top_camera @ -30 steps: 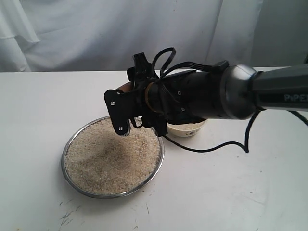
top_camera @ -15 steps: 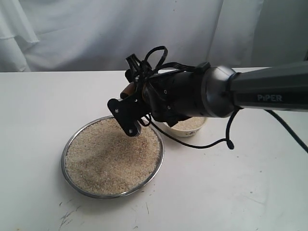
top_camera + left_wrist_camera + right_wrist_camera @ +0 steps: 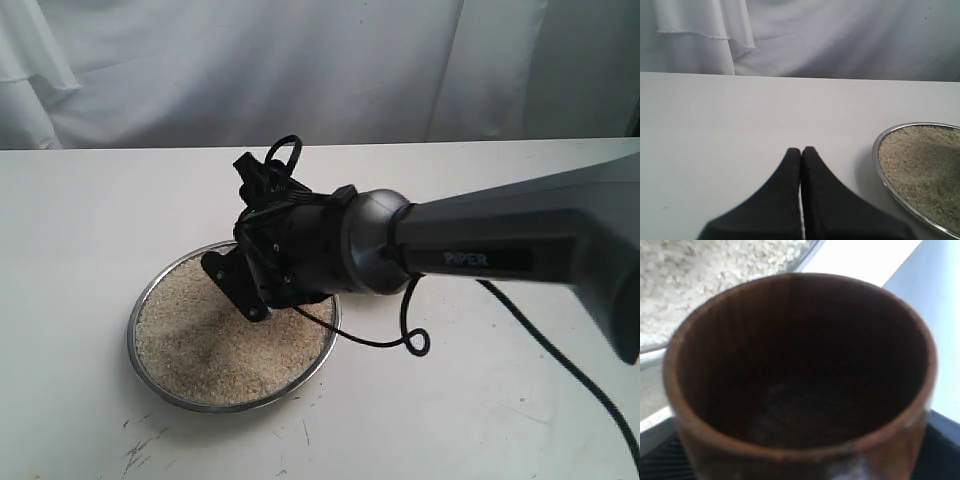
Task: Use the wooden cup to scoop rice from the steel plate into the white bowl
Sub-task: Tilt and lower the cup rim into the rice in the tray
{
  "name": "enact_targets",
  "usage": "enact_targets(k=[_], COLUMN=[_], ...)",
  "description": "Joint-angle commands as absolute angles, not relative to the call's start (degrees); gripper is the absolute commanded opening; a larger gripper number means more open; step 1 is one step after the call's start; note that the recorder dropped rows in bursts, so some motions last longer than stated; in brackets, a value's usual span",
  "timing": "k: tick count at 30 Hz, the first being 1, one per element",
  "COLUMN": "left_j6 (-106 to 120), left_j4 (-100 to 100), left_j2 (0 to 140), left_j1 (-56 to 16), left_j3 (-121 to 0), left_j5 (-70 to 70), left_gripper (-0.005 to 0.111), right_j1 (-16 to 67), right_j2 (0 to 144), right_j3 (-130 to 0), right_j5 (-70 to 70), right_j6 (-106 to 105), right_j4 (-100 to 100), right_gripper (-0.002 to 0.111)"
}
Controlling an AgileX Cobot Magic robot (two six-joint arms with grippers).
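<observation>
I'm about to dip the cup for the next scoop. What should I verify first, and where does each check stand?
1. Wooden cup held in the right gripper: ok, it fills the right wrist view.
2. Cup empty and ready to load: ok, no grains show in its dark inside.
3. Rice left in the steel plate: ok, plenty.
4. Right gripper positioned over the plate: ok, low above the rice near the far rim.
5. Left gripper out of the way: ok, shut and outside the plate's rim.
6. White bowl position for the pour: cannot tell, it shows in no view.
</observation>
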State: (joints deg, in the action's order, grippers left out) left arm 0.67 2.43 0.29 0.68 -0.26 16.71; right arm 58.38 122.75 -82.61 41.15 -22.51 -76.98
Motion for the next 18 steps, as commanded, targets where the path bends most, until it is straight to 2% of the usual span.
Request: enact_targets(k=[1, 9, 18], left_j6=[0.5, 0.5, 0.5], left_j4=[2.5, 2.5, 2.5], left_j2=[0.0, 0.0, 0.0], left_j1=[0.6, 0.6, 0.6], left_j3=[0.0, 0.0, 0.0], left_j5=[16.3, 16.3, 16.3], left_gripper=[0.000, 0.000, 0.000], right_j1=[60.0, 60.3, 60.3], right_j2=[123.9, 125.6, 125.7], right_j3=[-84.4, -84.4, -84.4], right_j5=[44.5, 49.8, 49.6], right_j6=[-22.9, -22.9, -23.3], right_j4=[-76.8, -76.6, -75.9], right_gripper=[0.000, 0.000, 0.000])
